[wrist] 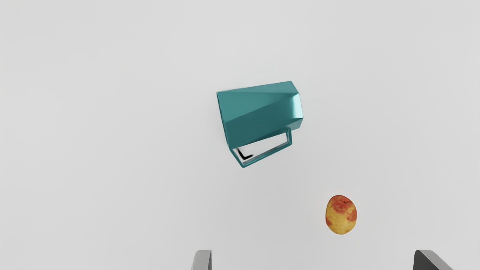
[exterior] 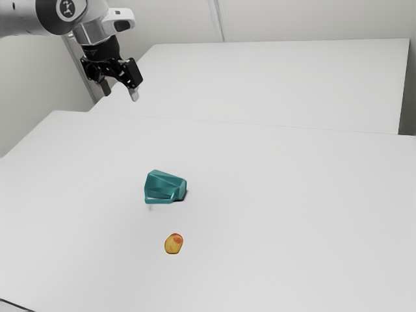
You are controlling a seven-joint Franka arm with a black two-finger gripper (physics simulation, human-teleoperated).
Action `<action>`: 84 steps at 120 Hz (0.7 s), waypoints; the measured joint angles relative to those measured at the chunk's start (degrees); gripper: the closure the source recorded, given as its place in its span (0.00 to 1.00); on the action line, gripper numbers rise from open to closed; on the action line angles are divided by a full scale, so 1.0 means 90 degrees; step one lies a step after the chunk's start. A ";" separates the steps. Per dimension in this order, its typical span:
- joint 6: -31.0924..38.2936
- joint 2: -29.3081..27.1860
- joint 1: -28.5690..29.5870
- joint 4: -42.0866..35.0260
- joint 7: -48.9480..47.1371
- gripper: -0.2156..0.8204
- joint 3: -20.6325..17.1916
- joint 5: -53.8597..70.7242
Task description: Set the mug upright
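Observation:
My gripper [exterior: 121,92] hangs high above the table at the exterior view's upper left, well away from the mug. A teal faceted mug [exterior: 164,187] lies on its side on the white table. In the wrist view the mug [wrist: 260,112] has its handle out to the side nearer my fingers, flat along the tabletop or close to it; its inside is hidden. The gripper [wrist: 312,259] is open, its two fingertips wide apart with nothing between them.
A yellow and red fruit [exterior: 173,244] rests on the white table [exterior: 279,214], a short way from the mug; the wrist view has the same fruit [wrist: 341,215] nearer my fingers than the mug. Another white surface [exterior: 279,84] adjoins the table behind.

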 joint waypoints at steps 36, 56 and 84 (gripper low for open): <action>-0.0066 0.0304 -0.0093 0.0259 -0.0029 0.23 0.0067 0.0000; -0.0068 0.0611 -0.0102 0.0322 0.0001 0.23 0.0406 -0.0077; 0.0259 0.0792 0.0029 0.0003 0.0264 0.23 0.1084 -0.0852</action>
